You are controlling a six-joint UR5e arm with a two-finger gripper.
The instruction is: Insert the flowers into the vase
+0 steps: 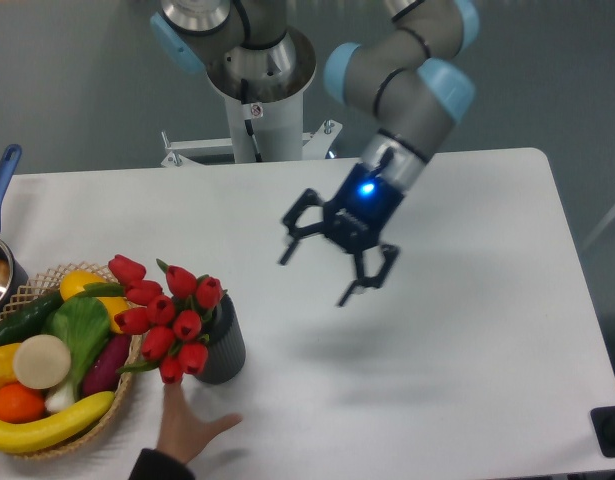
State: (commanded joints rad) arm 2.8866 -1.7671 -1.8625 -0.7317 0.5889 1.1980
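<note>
The white surface [467, 330] filled most of the view, with the vase as landmark near its front left. The robot arm [407, 80] reached in from the back, well to the right of the vase and above it. Its hand [316, 275] hung over the surface, up and to the right of the vase, fingers spread apart and holding nothing. A woven basket [112, 418] of vegetables and fruit lay just left of the vase, touching or nearly touching it. The flowers [167, 320], red tulips, stood in the vase's mouth, leaning left over the basket's edge. The vase [224, 352] itself was a short dark cylinder. A person's hand [187, 428] rested just in front of the vase.
</note>
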